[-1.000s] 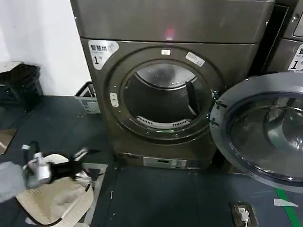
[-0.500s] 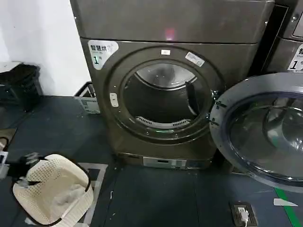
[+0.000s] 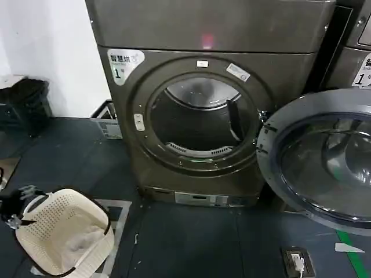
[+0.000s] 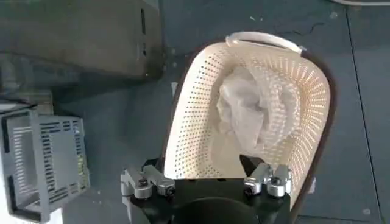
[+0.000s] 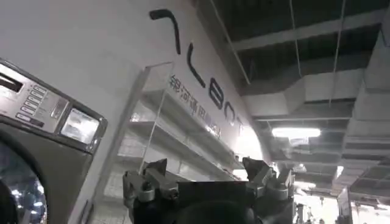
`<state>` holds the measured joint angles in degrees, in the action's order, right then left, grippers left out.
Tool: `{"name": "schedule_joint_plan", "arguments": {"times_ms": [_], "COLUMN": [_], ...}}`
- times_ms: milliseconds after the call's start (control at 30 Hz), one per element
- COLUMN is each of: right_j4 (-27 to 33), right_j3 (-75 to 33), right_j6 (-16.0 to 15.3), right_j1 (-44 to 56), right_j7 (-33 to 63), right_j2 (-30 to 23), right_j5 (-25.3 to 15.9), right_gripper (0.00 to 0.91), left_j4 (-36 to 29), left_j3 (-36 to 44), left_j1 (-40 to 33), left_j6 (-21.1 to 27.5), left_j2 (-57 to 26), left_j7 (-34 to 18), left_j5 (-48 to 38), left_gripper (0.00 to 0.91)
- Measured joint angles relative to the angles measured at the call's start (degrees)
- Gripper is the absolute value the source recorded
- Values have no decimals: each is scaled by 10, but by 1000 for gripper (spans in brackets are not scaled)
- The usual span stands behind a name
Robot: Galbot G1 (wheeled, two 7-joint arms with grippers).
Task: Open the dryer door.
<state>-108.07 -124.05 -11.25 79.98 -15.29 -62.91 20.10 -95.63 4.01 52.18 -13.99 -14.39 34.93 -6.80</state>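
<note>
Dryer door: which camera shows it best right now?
The head view. There the dryer door is swung wide open to the right of the drum opening, rim and glass visible. The left wrist view looks down past the open left gripper at the laundry basket; the right wrist view, past the open right gripper, shows another machine's control panel.

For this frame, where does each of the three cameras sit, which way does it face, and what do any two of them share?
Head: high on the robot, facing forward and down at the dryer door swung open; left gripper at the edge.
Left wrist: faces down at the laundry basket; open left gripper in the foreground.
Right wrist: faces up at the ceiling; open right gripper in the foreground.
Shared: head and left wrist both show the basket.
</note>
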Motion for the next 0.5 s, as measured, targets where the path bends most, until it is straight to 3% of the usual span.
{"name": "schedule_joint_plan", "arguments": {"times_ms": [500], "right_j4": [5], "right_j3": [-3], "right_j6": [-6], "right_j1": [-1], "right_j7": [2], "right_j2": [1], "right_j5": [2], "right_gripper": [907], "left_j4": [7], "left_j3": [0], "left_j1": [-9], "left_j6": [0], "left_j2": [11], "left_j7": [21], "left_j5": [50], "left_gripper": [907]}}
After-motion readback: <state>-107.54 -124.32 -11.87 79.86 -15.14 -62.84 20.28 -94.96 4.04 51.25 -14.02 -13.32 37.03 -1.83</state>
